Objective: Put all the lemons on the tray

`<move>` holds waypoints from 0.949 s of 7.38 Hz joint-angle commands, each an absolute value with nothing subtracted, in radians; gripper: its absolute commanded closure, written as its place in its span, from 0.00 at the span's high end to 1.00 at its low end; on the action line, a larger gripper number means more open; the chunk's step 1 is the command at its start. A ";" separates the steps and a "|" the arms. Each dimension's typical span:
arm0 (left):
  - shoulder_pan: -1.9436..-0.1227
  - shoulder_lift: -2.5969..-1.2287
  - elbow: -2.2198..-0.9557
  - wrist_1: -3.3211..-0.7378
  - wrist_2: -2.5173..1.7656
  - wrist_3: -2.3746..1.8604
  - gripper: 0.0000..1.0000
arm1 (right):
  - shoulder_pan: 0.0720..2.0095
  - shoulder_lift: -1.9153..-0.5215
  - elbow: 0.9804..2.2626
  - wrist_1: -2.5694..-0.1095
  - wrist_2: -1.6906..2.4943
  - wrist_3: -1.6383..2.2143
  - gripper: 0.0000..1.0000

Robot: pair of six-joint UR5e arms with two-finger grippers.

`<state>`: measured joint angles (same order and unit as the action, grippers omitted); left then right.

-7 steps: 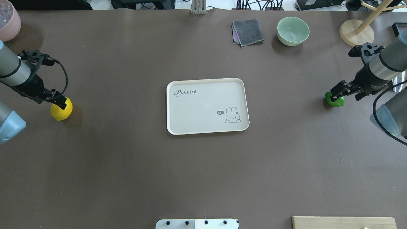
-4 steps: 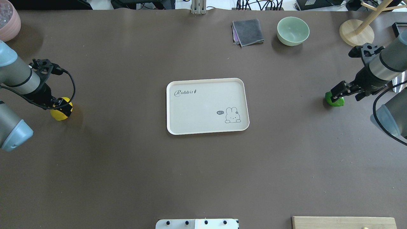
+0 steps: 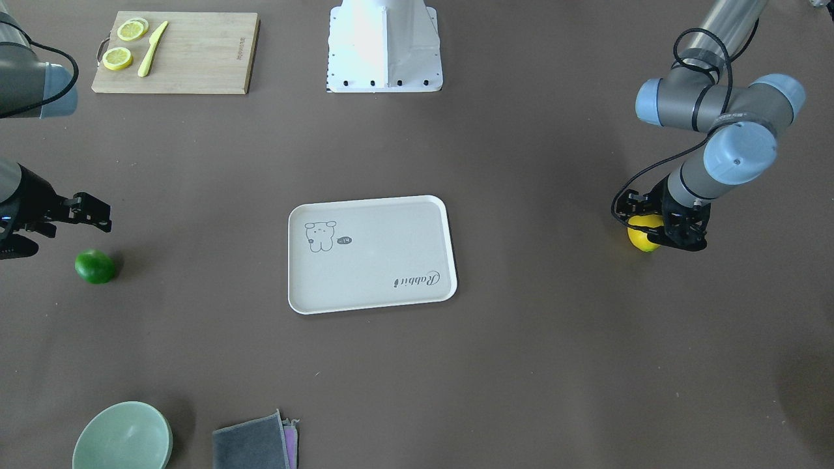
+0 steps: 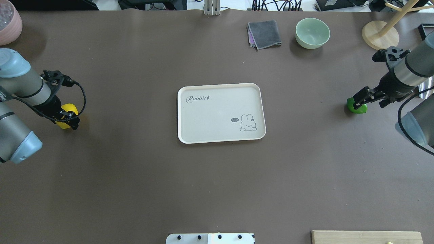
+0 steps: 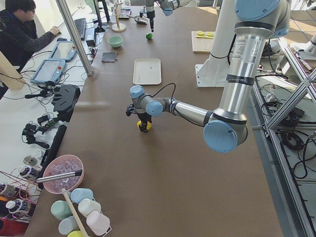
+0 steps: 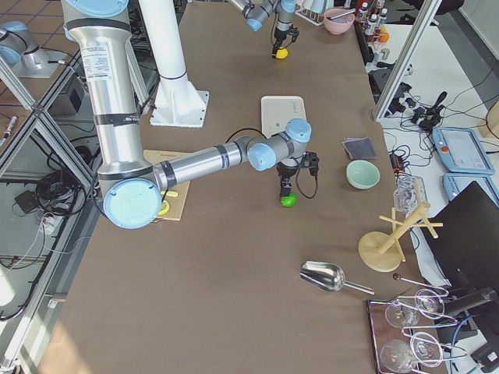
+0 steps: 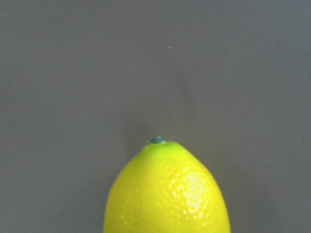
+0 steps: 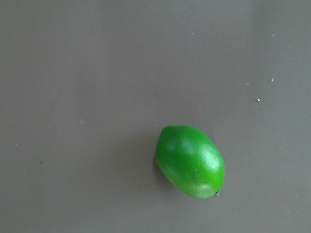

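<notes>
The yellow lemon [image 4: 65,113] lies on the table at the far left, and it fills the bottom of the left wrist view [image 7: 167,194]. My left gripper [image 4: 68,119] is down at it, fingers open on either side of it. The green lemon [image 4: 356,107] lies on the table at the right and shows in the right wrist view [image 8: 190,161]. My right gripper [image 4: 369,98] hovers open just above and beside it, not touching. The off-white tray [image 4: 217,112] with the rabbit drawing lies empty in the middle.
A green bowl [image 4: 312,33], a grey cloth [image 4: 264,34] and a wooden stand [image 4: 379,34] are at the far edge. A pink bowl [image 4: 8,20] is at the far left corner. A cutting board [image 3: 195,58] with lemon slices lies by the robot base.
My left gripper has moved right and toward the near side, coming down over the yellow lemon. The right arm and the green lemon have barely moved.
</notes>
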<state>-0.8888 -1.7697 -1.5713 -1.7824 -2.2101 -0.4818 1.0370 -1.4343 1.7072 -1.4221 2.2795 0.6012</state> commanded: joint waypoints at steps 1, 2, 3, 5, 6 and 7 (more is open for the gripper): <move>-0.891 -1.788 -1.578 -1.779 -2.217 -0.495 0.00 | 1.037 -1.434 1.709 -1.422 2.279 0.603 1.00; -0.896 -1.810 -1.583 -1.781 -2.274 -0.558 0.00 | 1.037 -1.434 1.710 -1.422 2.279 0.603 1.00; -0.896 -1.878 -1.583 -1.779 -2.330 -0.706 0.00 | 1.037 -1.434 1.710 -1.422 2.279 0.603 1.00; -0.870 -1.998 -1.582 -1.782 -2.332 -0.964 0.00 | 1.037 -1.434 1.712 -1.422 2.281 0.603 1.00; -0.824 -2.050 -1.580 -1.784 -2.330 -1.070 0.00 | 1.037 -1.434 1.710 -1.422 2.281 0.603 1.00; -0.789 -2.107 -1.560 -1.811 -2.324 -1.172 0.00 | 1.038 -1.434 1.709 -1.422 2.281 0.603 1.00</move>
<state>-0.8342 -2.0355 -1.5765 -1.7896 -2.3281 -1.0356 1.0372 -1.4343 1.7103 -1.4220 2.2809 0.6029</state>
